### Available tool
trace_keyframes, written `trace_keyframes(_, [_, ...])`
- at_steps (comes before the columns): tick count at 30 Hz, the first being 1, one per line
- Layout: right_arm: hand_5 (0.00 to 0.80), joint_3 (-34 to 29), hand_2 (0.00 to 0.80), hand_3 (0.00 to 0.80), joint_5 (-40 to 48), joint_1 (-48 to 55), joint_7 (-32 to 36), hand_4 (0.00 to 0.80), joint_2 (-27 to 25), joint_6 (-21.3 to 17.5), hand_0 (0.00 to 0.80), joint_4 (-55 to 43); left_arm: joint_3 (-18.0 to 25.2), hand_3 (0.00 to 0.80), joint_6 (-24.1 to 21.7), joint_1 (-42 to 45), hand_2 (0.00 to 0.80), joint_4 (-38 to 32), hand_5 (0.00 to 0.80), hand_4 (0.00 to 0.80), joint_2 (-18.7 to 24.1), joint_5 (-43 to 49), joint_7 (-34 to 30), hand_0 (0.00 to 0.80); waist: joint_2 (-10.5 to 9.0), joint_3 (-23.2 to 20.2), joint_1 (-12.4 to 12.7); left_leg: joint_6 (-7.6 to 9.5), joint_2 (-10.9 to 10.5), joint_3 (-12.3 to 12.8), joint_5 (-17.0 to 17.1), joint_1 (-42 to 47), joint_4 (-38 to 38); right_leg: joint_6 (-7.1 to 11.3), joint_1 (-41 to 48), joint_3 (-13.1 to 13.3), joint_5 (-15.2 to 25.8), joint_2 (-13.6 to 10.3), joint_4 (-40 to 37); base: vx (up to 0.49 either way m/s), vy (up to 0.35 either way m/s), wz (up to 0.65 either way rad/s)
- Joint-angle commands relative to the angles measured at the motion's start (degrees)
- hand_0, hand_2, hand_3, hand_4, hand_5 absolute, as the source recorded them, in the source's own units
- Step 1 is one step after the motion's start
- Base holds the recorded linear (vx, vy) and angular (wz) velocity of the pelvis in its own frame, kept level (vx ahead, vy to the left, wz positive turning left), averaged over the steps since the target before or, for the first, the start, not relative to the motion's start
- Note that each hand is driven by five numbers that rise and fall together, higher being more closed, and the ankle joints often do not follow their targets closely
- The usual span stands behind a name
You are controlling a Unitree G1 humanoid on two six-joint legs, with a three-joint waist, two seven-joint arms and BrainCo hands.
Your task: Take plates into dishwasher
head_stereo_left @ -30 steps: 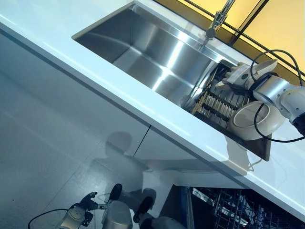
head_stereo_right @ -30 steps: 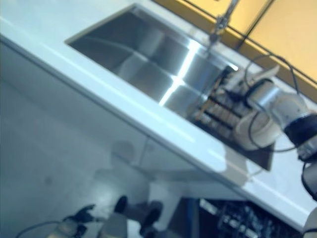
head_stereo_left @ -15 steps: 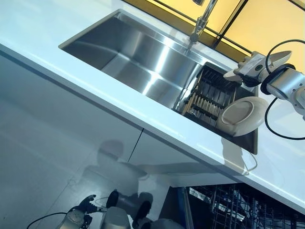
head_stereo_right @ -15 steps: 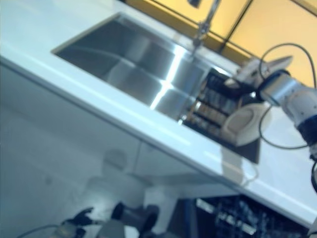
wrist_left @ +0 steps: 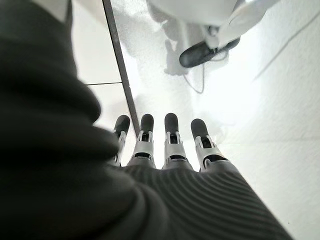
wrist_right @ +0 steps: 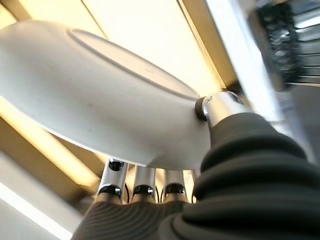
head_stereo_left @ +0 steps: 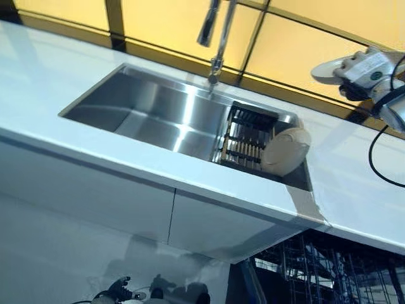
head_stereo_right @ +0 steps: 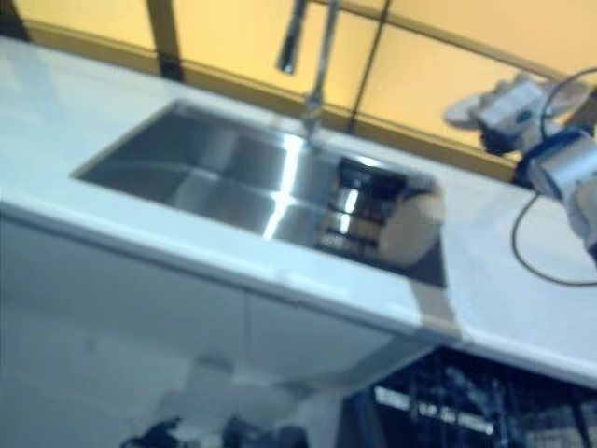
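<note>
White counter [head_stereo_left: 57,107] around steel sink [head_stereo_left: 158,117] — right robot hand [head_stereo_left: 364,66] clasps a plate [wrist_right: 100,110], left robot hand [wrist_left: 167,145] relaxed.

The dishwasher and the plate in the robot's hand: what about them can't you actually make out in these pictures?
- Dishwasher rack: cut off by the bottom edge of both eye views and partly under the countertop; its contents are unreadable.
- Held plate: in the right wrist view only its underside shows; the plate hides most of the right hand fingers behind it.
- Left hand: its thumb is hidden by the dark cover.
</note>
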Motion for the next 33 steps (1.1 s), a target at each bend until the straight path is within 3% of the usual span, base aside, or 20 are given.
trace_keyframes(1, [0.800, -4.70, 0.800, 0.800, 5.18, -1.01, -5.45, 0.800, -6.49, 6.15, 0.800, -1.00, -0.33, 0.000, -1.07, -1.21, 0.000, 2.23, 0.000, 0.000, 0.69, -1.04, -0.34, 0.000, 1.69, -1.35, -0.56, 6.81, -2.67, 2.16, -9.07, 0.00, 1.37, 5.20, -1.54, 0.21, -7.56, -0.50, 9.54, -0.053, 0.157, -0.28])
trace_keyframes(10, [0.800, -22.96, 0.800, 0.800, 16.30, 14.15, -15.79, 0.800, -8.45, 7.21, 0.800, -10.42, -0.13, 0.000, -0.87, -1.90, 0.000, 4.36, 0.000, 0.000, 0.17, 1.31, -1.90, 0.000, 4.32, -2.58, -4.46, 7.50, -3.06, 4.09, -8.70, 0.46, -0.18, 7.21, -5.17, 3.78, -3.57, -1.14, 11.04, -0.029, 0.133, -0.39])
trace_keyframes(14, [0.800, -32.30, 0.800, 0.800, 22.45, 21.52, -18.88, 0.800, -5.79, 6.47, 0.800, -15.96, 0.35, 0.000, -1.15, -1.04, 0.000, 5.14, 0.000, 0.000, -0.35, 3.37, -2.35, 0.000, 4.93, -2.72, -5.63, 7.11, -2.50, 8.60, -9.53, 0.71, -0.19, 9.13, -7.57, 2.27, 0.78, -1.63, 9.28, -0.035, 0.075, -0.48])
trace_keyframes(16, [0.800, -35.87, 0.800, 0.800, 25.42, 24.24, -19.53, 0.800, -4.91, 6.05, 0.800, -18.43, 0.54, 0.000, -0.98, -0.90, 0.000, 5.77, 0.000, 0.000, -0.25, 3.97, -2.34, 0.000, 5.19, -2.66, -5.93, 7.27, -2.00, 11.29, -9.72, 1.14, -0.19, 9.31, -8.14, 0.05, 1.13, -2.59, 10.79, -0.015, 0.058, -0.76])
trace_keyframes(18, [0.800, -38.36, 0.800, 0.800, 27.26, 25.98, -19.89, 0.800, -4.03, 5.52, 0.800, -20.50, 1.15, 0.000, -0.99, -0.74, 0.000, 6.34, 0.000, 0.000, -0.29, 4.12, -2.27, 0.000, 5.72, -2.88, -6.25, 7.28, -1.50, 12.45, -9.98, 1.72, -0.19, 9.43, -7.55, -1.28, 0.19, -3.72, 12.97, 0.021, 0.035, -0.65])
trace_keyframes(23, [0.800, -41.12, 0.800, 0.800, 29.41, 28.59, -20.79, 0.800, -1.95, 4.55, 0.800, -23.13, 1.45, 0.000, -2.45, -0.98, 0.000, 9.11, 0.000, 0.000, -0.69, 3.71, -2.22, 0.000, 6.55, -4.32, -6.63, 7.42, -0.27, 16.10, -10.32, 1.90, -0.17, 7.44, -4.48, -4.11, -3.06, -6.22, 16.56, 0.015, -0.036, -0.84])
trace_keyframes(28, [0.800, -41.63, 0.800, 0.800, 31.03, 28.56, -20.81, 0.800, -1.25, 4.18, 0.800, -23.75, 1.88, 0.000, -3.23, -1.41, 0.000, 10.08, 0.000, 0.000, -1.01, 4.25, -2.56, 0.000, 6.32, -6.10, -6.82, 7.11, 0.26, 19.56, -10.81, 1.73, -0.16, 7.84, -0.31, -6.21, -2.90, -8.18, 16.58, -0.010, -0.148, -0.80])
trace_keyframes(31, [0.800, -41.94, 0.800, 0.800, 31.70, 28.85, -20.73, 0.800, -1.38, 3.87, 0.800, -23.71, 2.11, 0.000, -3.26, -1.94, 0.000, 10.13, 0.000, 0.000, -1.05, 4.13, -2.61, 0.000, 6.15, -6.66, -7.21, 7.17, 0.60, 21.05, -10.95, 1.67, -0.13, 8.09, -0.07, -6.33, -2.96, -8.57, 18.12, -0.083, -0.225, -0.65])
trace_keyframes(33, [0.800, -42.41, 0.800, 0.800, 34.01, 29.19, -20.43, 0.800, -1.11, 3.67, 0.800, -23.76, 2.39, 0.000, -3.64, -2.46, 0.000, 10.33, 0.000, 0.000, -1.10, 4.49, -2.33, 0.000, 5.55, -7.04, -7.68, 6.90, 1.31, 22.38, -11.06, 1.12, 0.60, 7.63, 0.59, -6.13, -5.08, -7.29, 17.56, -0.201, -0.473, -0.60])
